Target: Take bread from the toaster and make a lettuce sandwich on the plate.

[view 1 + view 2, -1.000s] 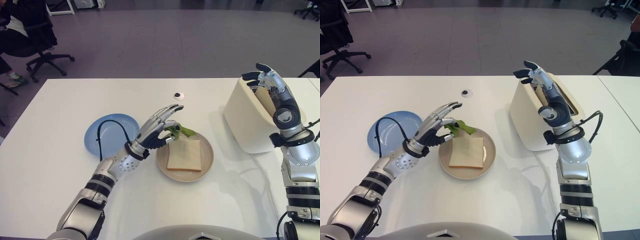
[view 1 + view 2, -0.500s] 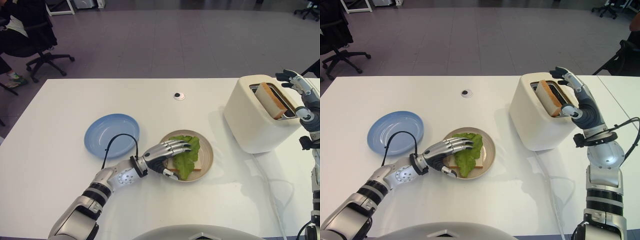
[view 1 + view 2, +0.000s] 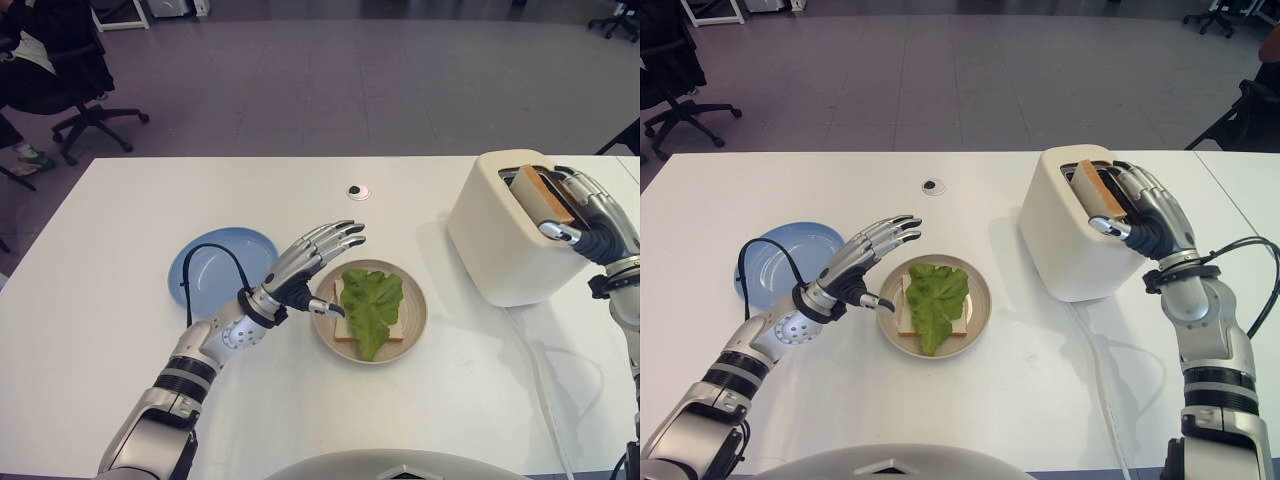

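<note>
A green lettuce leaf (image 3: 370,305) lies on a bread slice (image 3: 343,326) on the tan plate (image 3: 419,315) at the table's middle. My left hand (image 3: 305,265) hovers just left of that plate, fingers spread and open, holding nothing. The white toaster (image 3: 495,250) stands at the right with a second bread slice (image 3: 535,188) sticking up from its slot. My right hand (image 3: 590,220) is at the toaster's top, its fingers straight along the slice's right side and the thumb against its near end.
A blue plate (image 3: 212,262) lies left of the tan plate, partly behind my left forearm. A small black knob (image 3: 357,191) sits on the table farther back. The toaster's white cord (image 3: 540,365) trails toward the front right edge.
My left hand let the lettuce go on the bread and moved away to the left, open. My right hand came in from beside the toaster and opened around the slice in the slot.
</note>
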